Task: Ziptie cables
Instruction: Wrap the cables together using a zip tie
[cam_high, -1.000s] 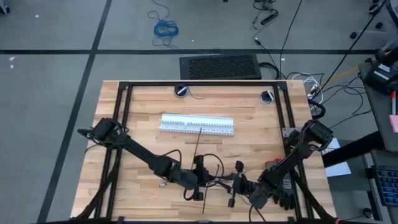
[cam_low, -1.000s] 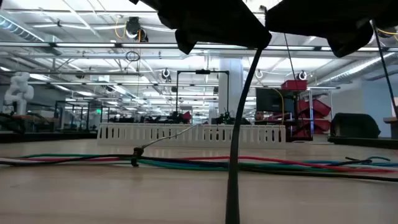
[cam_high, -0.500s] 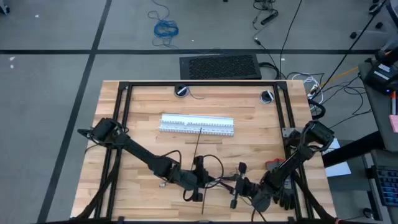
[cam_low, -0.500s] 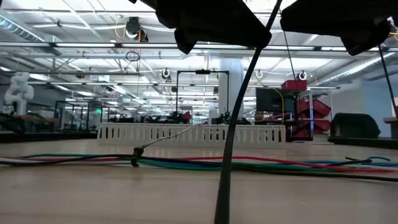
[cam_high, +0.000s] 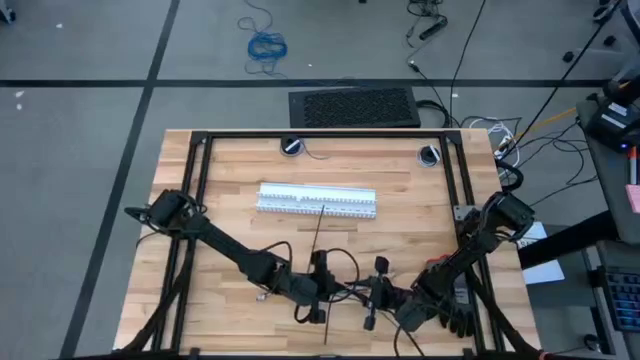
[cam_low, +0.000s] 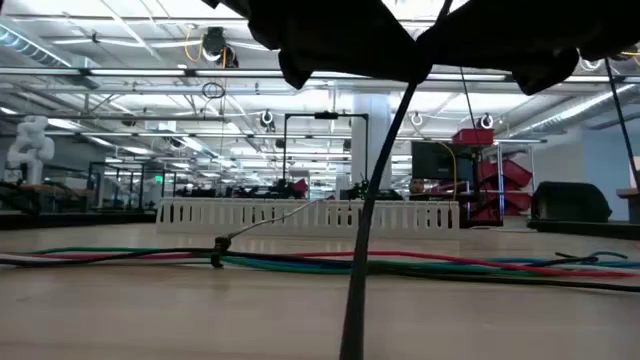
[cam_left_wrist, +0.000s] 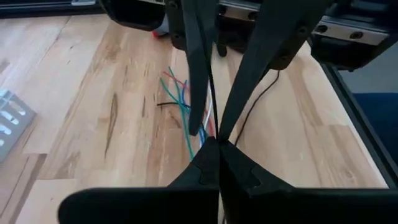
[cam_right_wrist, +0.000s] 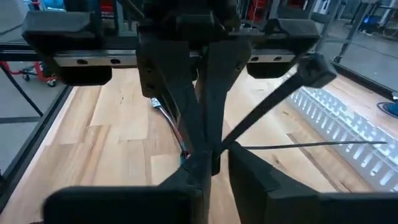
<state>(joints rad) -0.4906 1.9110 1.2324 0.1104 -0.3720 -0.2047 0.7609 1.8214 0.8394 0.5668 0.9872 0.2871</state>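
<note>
Left gripper (cam_high: 322, 287) and right gripper (cam_high: 372, 296) meet tip to tip at the table's (cam_high: 230, 180) 6 o'clock edge, probably to work one ziptie (cam_right_wrist: 273, 102) together. The right jaws seem pressed onto this stiff, dark, flat strip, whose blocky head slants upward. The left jaws are pressed together; what they pinch is unclear. The cables (cam_left_wrist: 185, 109), thin limp coloured strands, lie on the wood beneath the tips. A second ziptie's tail sticks up toward 12 o'clock, reaching the white slotted strips (cam_high: 318, 200).

Cables (cam_low: 300, 262) run past both low-view edges; hands cover bundle middle up top.
</note>
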